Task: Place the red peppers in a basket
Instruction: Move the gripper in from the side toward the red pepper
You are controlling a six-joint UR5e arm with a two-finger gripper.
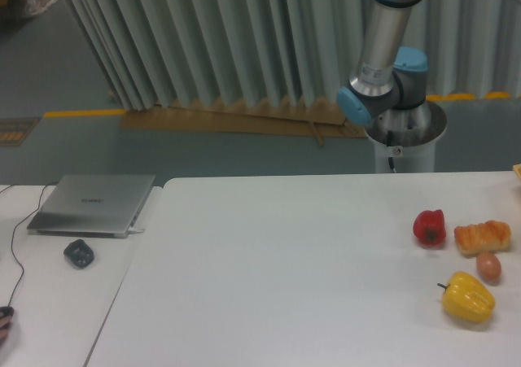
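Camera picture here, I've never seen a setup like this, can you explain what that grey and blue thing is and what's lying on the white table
This is one fixed camera looking across a white table. The grey and blue thing is a robot arm on a pedestal behind the table; its gripper is out of view, so nothing is seen being held. At the right lie a red pepper, a bread roll, a brownish egg and a yellow pepper. On a neighbouring table at the left sit a closed laptop and a dark mouse. No basket is visible.
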